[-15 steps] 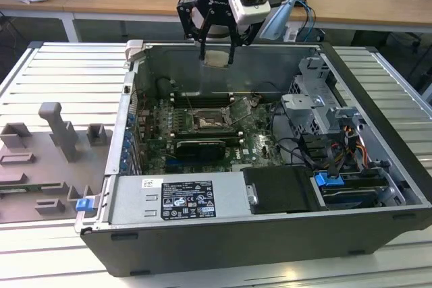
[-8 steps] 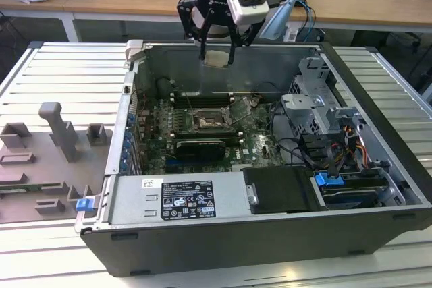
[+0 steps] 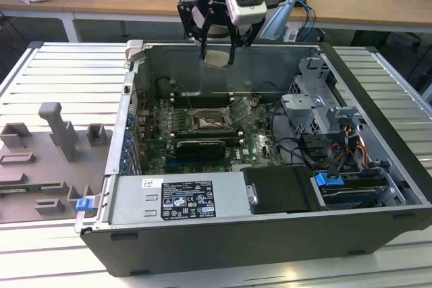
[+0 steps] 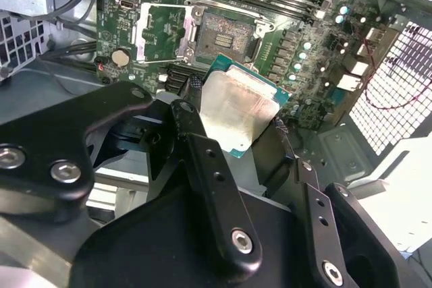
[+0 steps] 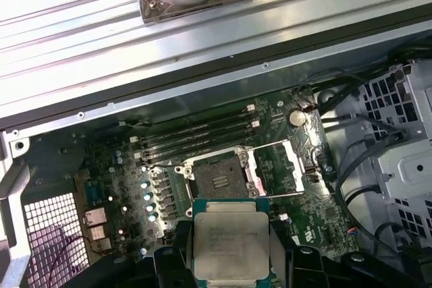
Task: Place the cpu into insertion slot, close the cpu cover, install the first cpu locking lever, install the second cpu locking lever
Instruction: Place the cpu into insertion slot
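Clamping the cpu (image 5: 231, 244) flat, the hand (image 3: 217, 52) hovered over the open case (image 3: 236, 251), with the uncovered insertion slot (image 5: 217, 179) well apart below it.

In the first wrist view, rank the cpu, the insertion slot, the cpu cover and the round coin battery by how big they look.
Largest: cpu, though it is nearest the camera, which inflates it.
Next: insertion slot and cpu cover look alike, so no ranking between them.
Smallest: coin battery.
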### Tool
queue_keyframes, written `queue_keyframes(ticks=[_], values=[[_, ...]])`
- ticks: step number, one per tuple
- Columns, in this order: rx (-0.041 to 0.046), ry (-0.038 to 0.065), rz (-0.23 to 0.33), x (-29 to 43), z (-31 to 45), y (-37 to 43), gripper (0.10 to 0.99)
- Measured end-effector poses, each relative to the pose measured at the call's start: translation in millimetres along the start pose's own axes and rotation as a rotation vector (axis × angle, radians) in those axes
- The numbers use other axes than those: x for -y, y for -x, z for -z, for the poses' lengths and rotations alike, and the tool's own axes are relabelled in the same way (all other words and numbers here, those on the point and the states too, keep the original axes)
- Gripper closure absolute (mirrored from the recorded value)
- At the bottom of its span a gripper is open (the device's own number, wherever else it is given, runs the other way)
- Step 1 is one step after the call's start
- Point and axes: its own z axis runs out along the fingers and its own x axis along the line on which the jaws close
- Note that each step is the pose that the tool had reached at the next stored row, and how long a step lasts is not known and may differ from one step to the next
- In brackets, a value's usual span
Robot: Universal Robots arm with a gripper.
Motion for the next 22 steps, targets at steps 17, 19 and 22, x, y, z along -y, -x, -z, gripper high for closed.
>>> queue_keyframes(ticks=[17,19,22], values=[[0.009,0.002,-0.101,0.0,0.0,0.0,0.545],[0.0102,0.002,-0.114,0.0,0.0,0.0,0.545],[0.0112,0.002,-0.125,0.0,0.0,0.0,0.545]])
